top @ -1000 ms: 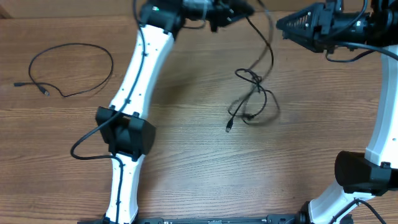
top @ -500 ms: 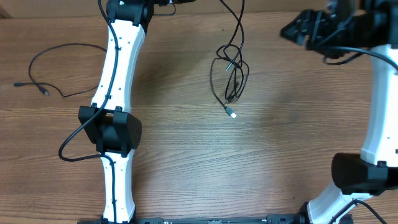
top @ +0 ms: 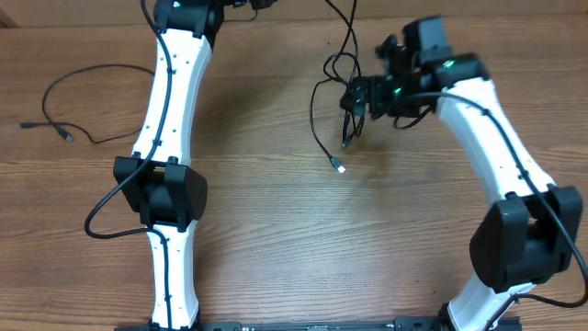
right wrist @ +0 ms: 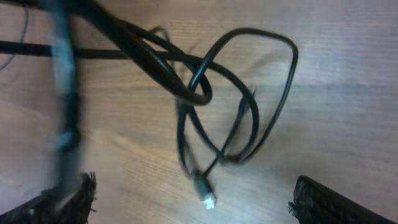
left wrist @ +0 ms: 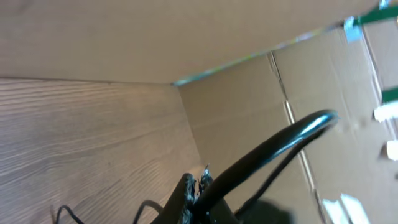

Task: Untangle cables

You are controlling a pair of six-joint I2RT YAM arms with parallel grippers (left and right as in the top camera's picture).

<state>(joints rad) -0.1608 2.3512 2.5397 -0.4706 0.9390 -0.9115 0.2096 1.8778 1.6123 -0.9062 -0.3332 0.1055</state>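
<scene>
Brown wood-grain table (top: 276, 257), plain cardboard panels (left wrist: 249, 106) behind its far edge, even indoor light

No legible text, label, brand, number or sign in any view.

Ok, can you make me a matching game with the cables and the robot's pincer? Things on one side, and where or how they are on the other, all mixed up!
Things:
1. loose cable
2. tangled cable
3. right pincer
4. plug

Where or how:
A. wide open, right by the loops
B. lying alone on the table's left side
C. small pale tip at the tangled cable's free end
D. twisted into knotted loops near the table's middle

Pairs: 1-B, 2-D, 3-A, 4-C
</scene>
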